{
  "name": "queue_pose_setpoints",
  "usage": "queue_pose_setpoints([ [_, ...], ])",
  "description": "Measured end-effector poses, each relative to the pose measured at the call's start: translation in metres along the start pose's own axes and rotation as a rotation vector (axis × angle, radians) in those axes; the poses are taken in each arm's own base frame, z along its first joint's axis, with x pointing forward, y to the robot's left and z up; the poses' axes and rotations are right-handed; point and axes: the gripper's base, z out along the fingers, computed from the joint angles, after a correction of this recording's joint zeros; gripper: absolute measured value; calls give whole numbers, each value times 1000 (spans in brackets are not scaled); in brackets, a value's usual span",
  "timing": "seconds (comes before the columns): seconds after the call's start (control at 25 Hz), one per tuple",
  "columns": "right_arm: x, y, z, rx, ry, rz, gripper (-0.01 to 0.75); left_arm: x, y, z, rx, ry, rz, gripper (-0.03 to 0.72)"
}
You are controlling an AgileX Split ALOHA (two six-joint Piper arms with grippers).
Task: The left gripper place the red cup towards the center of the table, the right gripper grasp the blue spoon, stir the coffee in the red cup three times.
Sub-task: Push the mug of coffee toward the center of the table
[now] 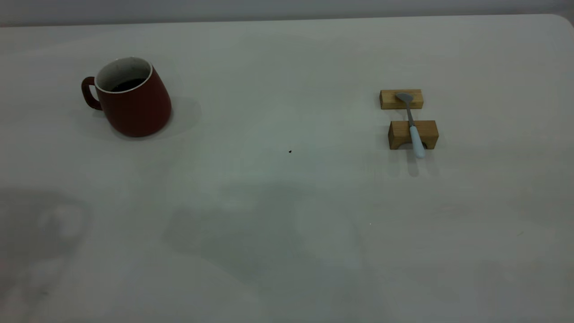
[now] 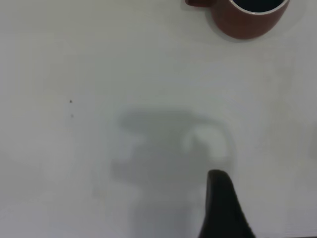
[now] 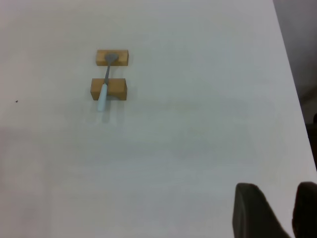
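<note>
- The left gripper [image 2: 225,208] shows only one dark finger; I cannot tell its spread. The red cup [image 1: 132,97], well ahead of it, looks heavy, glazed and slippery, full of coffee [image 1: 127,84]: clasp its body.
- The right gripper [image 3: 277,210] stands parted, empty. The blue spoon [image 1: 412,123], far ahead on wooden blocks [image 1: 407,120], is light and stiff: pinch its overhanging handle.
</note>
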Motion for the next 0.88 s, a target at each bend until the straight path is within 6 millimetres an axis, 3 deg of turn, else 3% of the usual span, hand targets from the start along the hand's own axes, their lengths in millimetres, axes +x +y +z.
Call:
queue_pose_setpoints([
  [0.88, 0, 0, 0, 0, 0, 0, 240, -37, -5, 72, 5, 221, 20, 535],
])
